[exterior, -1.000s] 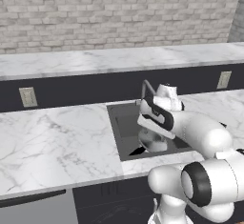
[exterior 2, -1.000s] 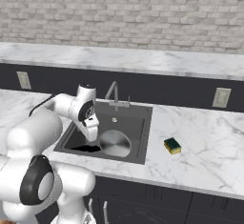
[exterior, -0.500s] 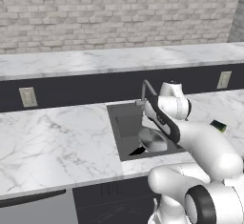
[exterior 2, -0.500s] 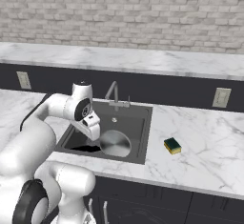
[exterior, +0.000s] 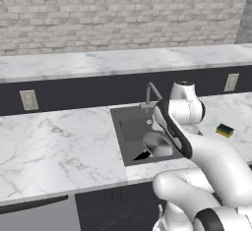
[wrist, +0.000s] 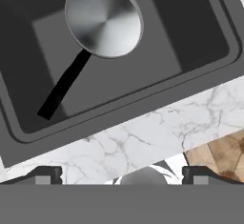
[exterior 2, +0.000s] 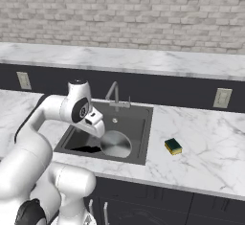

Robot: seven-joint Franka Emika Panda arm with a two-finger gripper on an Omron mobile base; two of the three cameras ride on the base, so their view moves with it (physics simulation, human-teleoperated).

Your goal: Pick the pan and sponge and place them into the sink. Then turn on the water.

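Now | pan (wrist: 104, 18) in sink (wrist: 200, 27) | sponge (exterior 2: 173, 146) on counter (exterior 2: 206, 157)

The pan (wrist: 104, 18) is brushed, shiny metal with a matt black handle, the sink (wrist: 200, 23) matt dark grey, the table (exterior: 59, 146) glossy veined marble, the sponge (exterior 2: 173, 146) yellow and dull.
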